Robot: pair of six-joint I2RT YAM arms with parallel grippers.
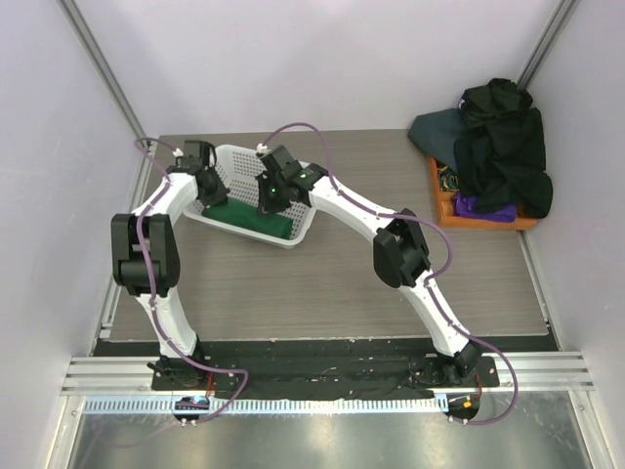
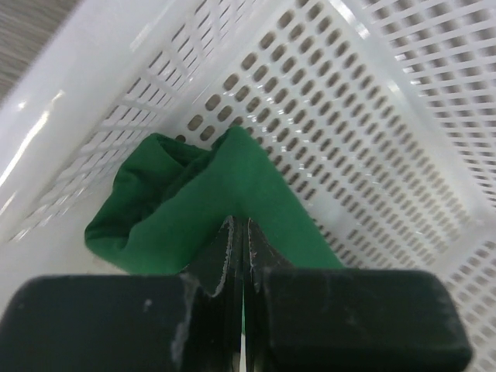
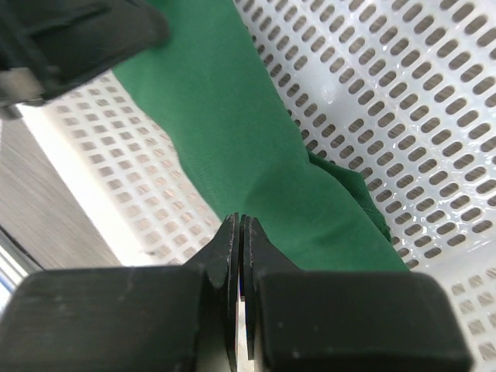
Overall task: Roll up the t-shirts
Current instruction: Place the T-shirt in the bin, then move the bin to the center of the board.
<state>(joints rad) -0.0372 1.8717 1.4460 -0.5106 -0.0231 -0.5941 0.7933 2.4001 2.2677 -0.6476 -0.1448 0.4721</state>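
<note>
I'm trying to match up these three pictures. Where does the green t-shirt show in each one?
Top external: green t-shirt left of centre, lying in the white mesh basket.
Left wrist: lower left to centre.
Right wrist: diagonal band, upper left to lower right.
Shared landmark: the white mesh basket around it.

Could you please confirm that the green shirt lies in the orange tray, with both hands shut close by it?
Not quite: the green shirt lies in the white basket, not the orange tray, as the top view shows. The left hand and the right hand are indeed shut close by it.
</note>
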